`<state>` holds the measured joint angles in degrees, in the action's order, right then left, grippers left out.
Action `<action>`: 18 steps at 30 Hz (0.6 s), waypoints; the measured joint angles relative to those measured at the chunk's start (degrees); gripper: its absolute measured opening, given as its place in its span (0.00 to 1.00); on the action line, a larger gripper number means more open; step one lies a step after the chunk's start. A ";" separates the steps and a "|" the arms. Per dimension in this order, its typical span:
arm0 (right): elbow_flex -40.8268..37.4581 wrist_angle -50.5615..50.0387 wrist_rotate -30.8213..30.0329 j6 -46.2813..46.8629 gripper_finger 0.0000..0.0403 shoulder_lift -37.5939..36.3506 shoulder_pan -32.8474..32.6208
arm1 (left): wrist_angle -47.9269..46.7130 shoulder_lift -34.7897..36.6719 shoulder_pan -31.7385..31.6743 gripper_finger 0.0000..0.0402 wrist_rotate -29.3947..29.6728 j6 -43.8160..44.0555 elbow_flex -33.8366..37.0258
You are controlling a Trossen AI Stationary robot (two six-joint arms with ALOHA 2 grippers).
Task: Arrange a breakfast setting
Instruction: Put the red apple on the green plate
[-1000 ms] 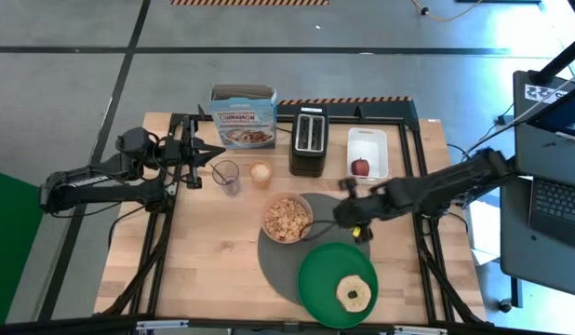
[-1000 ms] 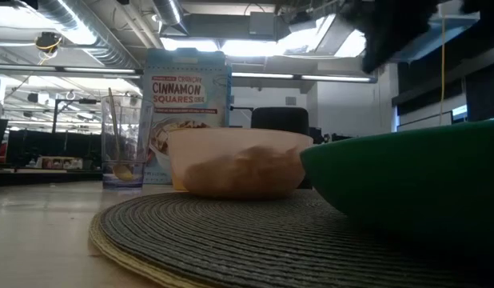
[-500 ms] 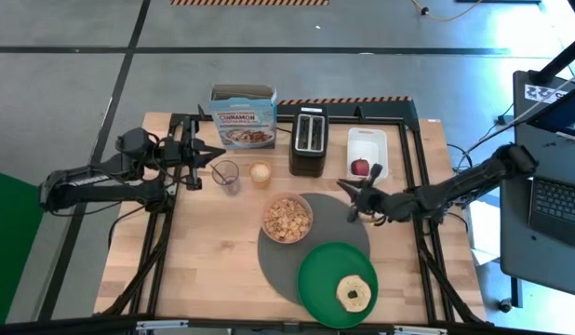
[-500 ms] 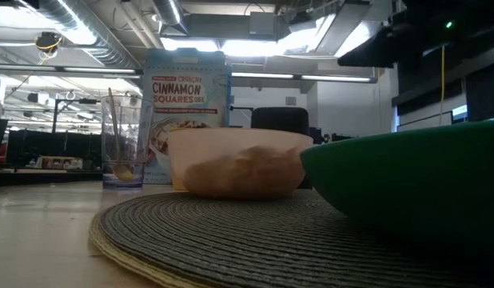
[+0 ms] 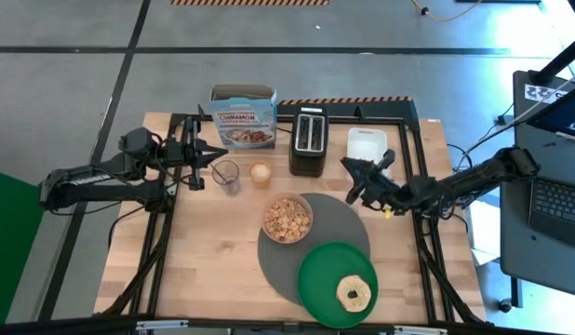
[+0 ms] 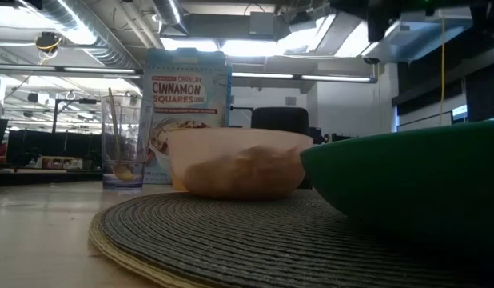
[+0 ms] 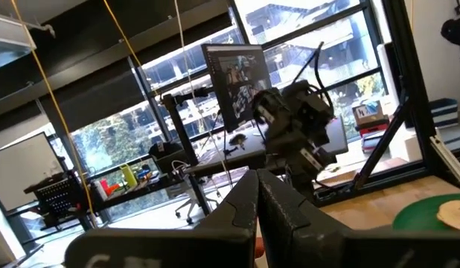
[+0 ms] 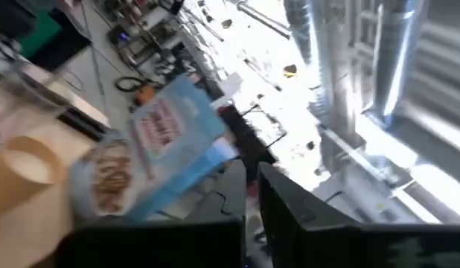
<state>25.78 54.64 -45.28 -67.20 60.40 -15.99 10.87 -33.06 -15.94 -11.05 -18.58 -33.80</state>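
Since a second before, the right arm had swung away from the placemat and up toward the white tray (image 5: 367, 141), and the apple seen there earlier no longer showed; the right gripper (image 5: 364, 177) was clenched shut, without the apple. On the worktop (image 5: 213, 251) the setting looked well along. The grey placemat (image 5: 343, 219) lay in the middle, carrying the pinkish bowl (image 5: 287, 218), which was full of cereal, and the green plate (image 5: 320, 279), which overlapped the mat's near edge and held the bagel (image 5: 354, 293). What seemed left was the apple and the spoon: neither lay on the mat. A spoon-like handle stood in the clear glass (image 5: 226, 175) beside a small cup (image 5: 260, 173) of something pale. Behind them stood the cereal box (image 5: 243, 118) and the toaster (image 5: 308, 140). The left gripper (image 5: 196, 163) waited near the glass, its fingers pressed together on nothing in the left wrist view.
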 joint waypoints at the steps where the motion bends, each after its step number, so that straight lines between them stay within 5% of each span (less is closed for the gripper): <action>1: 0.98 0.11 -0.27 -2.46 0.05 0.02 0.00 | 0.00 0.00 0.00 0.00 0.00 0.00 0.00; 7: 10.55 -6.25 -12.94 -6.39 0.05 0.21 7.36 | 0.00 0.00 0.00 0.00 0.01 0.01 0.00; 12: 23.98 -39.74 -21.13 8.66 0.09 0.24 18.92 | 0.26 0.00 0.00 0.00 0.02 0.03 0.00; 14: 29.96 -60.14 -19.36 21.19 0.15 0.30 23.76 | 0.26 0.00 0.00 0.00 0.02 0.03 0.00; 18: 39.34 -89.04 -4.66 45.81 0.34 2.32 33.77 | 0.26 0.00 0.00 0.00 0.02 0.05 0.00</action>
<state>65.12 -34.40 -49.94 -21.39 62.72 17.78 11.14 -33.06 -15.94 -11.03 -18.52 -33.80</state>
